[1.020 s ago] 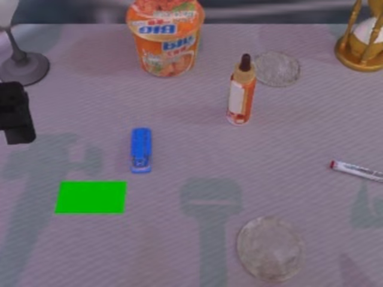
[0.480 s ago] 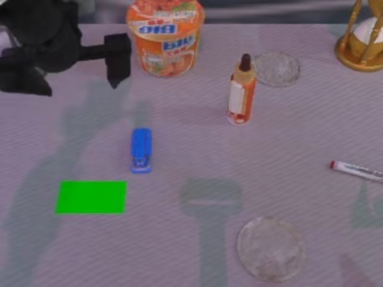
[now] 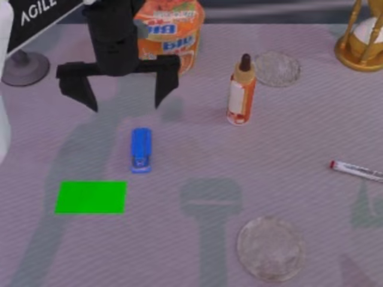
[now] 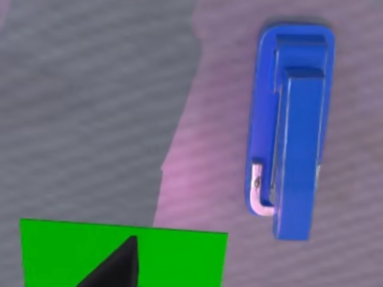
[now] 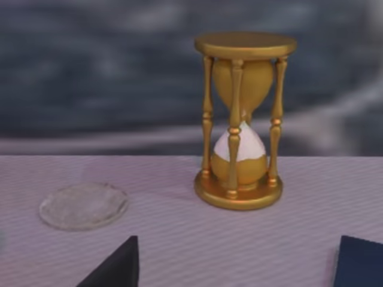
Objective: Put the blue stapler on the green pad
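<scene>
— Two jaws spread wide on my left gripper [image 3: 122,89], hanging above the tabletop [image 3: 197,149] beyond the blue stapler [image 3: 141,150].
— Stapler?
— Flat, near the green pad [image 3: 91,197], not touching. My right gripper: can't tell.

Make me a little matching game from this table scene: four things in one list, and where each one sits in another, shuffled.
Things:
1. blue stapler
2. green pad
3. hourglass
4. left gripper

Places:
A. far right corner of the table
B. above the table, just beyond the stapler, jaws spread wide
C. flat on the cloth, near the left front
D. on the cloth between the pad and the noodle cup, not on the pad

Pairs: 1-D, 2-C, 3-A, 4-B
</scene>
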You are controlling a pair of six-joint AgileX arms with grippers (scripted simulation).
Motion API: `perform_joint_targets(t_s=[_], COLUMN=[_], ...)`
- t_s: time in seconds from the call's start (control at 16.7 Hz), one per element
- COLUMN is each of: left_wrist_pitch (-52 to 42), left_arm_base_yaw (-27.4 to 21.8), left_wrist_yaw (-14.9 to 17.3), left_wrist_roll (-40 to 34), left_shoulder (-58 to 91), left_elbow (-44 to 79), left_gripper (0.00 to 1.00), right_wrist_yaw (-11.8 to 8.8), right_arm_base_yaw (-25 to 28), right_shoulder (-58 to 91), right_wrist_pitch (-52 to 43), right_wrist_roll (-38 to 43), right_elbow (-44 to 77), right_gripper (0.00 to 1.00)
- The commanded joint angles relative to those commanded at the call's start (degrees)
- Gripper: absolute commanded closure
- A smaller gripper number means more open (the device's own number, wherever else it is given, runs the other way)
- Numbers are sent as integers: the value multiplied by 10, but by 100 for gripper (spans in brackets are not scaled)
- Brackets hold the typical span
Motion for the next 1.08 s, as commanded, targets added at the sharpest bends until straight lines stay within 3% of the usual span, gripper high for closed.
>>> perform_joint_targets(t_s=[0.54, 1.08], left_wrist_pitch=[0, 190], left_arm_base_yaw=[-1, -2], left_wrist_yaw=[0, 1], left_wrist_roll=[-2, -1], left_shoulder=[17, 49], left_elbow=[8, -149], left_gripper=[0, 0], right_wrist_yaw=[0, 0], right_arm_base_yaw=[0, 0], right_shoulder=[0, 0], right_wrist_pitch=[0, 0], right_wrist_roll=[0, 0], right_elbow=[0, 0], right_gripper=[0, 0])
